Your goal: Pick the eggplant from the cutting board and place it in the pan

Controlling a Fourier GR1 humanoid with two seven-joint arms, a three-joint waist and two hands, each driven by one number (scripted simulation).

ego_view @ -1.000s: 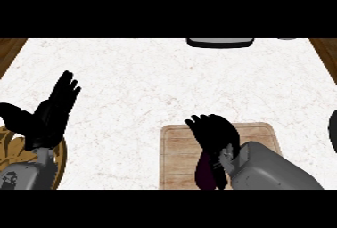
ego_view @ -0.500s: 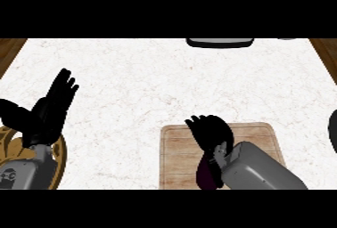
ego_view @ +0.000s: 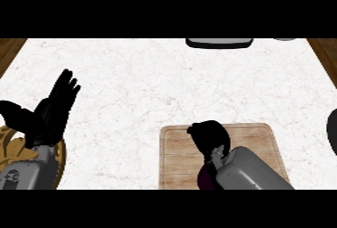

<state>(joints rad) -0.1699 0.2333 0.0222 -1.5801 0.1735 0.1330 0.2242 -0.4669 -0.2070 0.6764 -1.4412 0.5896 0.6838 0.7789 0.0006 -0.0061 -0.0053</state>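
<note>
The wooden cutting board lies at the counter's near edge, right of centre. My right hand is down over the board's left half, seen from its back. Only a dark purple sliver of the eggplant shows, left of my wrist; the hand and grey forearm hide the rest, along with any grip. A dark curved shape at the right edge, level with the board, looks like the pan. At the left edge my left hand rests open, fingers up.
A dark, grey-rimmed object sits at the counter's far edge, right of centre. A golden patterned round thing lies under my left forearm at the lower left. White marble counter stretches between the hands.
My right forearm has swung in and looks shorter, while the hand stays over the same spot on the board with a rounder outline. The eggplant has shifted slightly toward the near edge; board and left hand have not moved.
</note>
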